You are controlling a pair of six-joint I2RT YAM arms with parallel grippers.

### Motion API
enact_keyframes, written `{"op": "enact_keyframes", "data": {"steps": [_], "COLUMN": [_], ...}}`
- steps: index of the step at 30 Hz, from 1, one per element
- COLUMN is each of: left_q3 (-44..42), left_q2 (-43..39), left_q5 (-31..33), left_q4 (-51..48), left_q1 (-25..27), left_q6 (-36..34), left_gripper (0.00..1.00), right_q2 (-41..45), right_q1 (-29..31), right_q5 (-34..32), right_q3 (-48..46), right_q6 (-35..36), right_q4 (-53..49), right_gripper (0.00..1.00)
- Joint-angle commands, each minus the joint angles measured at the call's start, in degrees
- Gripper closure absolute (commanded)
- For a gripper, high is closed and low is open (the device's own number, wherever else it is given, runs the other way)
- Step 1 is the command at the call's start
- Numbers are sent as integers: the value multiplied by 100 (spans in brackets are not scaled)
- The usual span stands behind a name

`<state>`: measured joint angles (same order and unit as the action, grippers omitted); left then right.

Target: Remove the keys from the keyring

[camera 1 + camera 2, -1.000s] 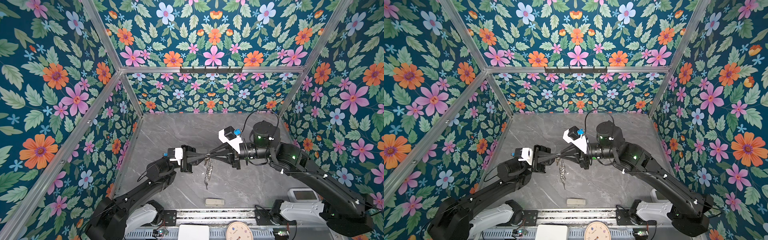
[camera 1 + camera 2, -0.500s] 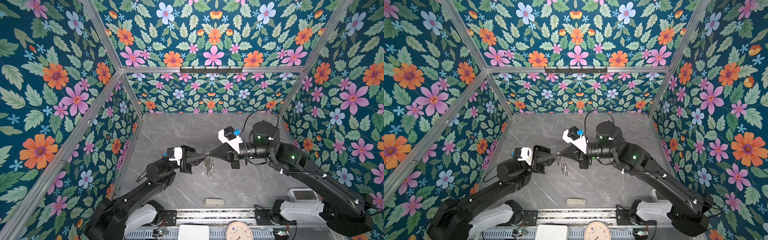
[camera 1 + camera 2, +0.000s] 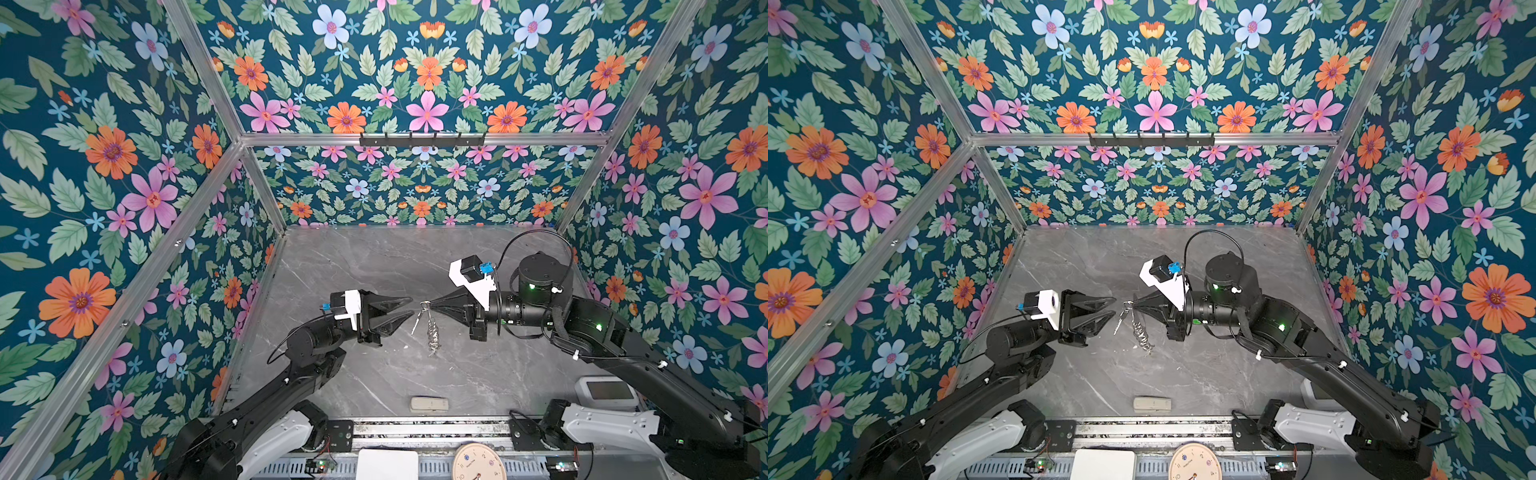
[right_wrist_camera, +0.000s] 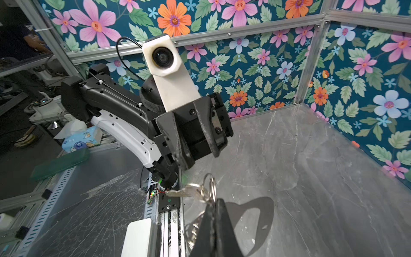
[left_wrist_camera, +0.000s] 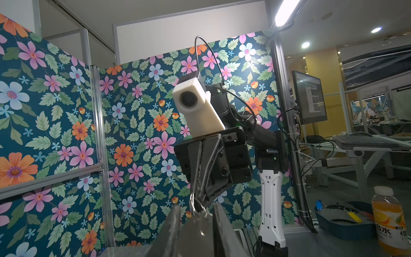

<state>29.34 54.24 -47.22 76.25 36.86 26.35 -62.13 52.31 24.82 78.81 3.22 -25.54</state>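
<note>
Right gripper (image 3: pixel 432 305) clamped on keyring (image 3: pixel 424 306), held aloft; keys (image 4: pixel 185 192) still attached (apparently 0 removed). Left gripper (image 3: pixel 412 305) part-open, empty.

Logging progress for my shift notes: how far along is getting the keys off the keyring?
Done: no key looks freed; none seen loose on the grey marble tabletop. In hand: the right gripper pinches the small silver metal keyring aloft, chain dangling. A dull-silver key hangs from it, beside the open left gripper. Left: pull every key off.
</note>
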Motion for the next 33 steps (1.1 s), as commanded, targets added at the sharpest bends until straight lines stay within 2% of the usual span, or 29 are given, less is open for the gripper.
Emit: {"op": "enact_keyframes", "data": {"steps": [1,8,14,21,27,33], "left_q3": [72,616,949,1437,2404,3155], "left_q2": [-76,29,-53,-482,-308,215], "left_q5": [80,-433,-582,-475,-503,-880], "left_q4": [-367,-1371,-2221,-4324,-6301,-7377], "left_q1": [-4,-4,-4,-8,-4,-4], "left_q6": [-104,86,257,-239,-752,-824], "left_gripper": [70,66,64,60,66,73], "right_q2": [94,158,157,141,106,78], "right_q1": [5,0,5,5,-1,6], "right_q5": [-175,-292,-324,-383,-380,-371], "right_q3": [-63,-124,-124,-104,-76,-50], "right_q6": [-94,-105,-94,-59,-50,-42], "right_q4": [246,260,269,235,247,260], "right_gripper": [100,100,100,100,100,100]}}
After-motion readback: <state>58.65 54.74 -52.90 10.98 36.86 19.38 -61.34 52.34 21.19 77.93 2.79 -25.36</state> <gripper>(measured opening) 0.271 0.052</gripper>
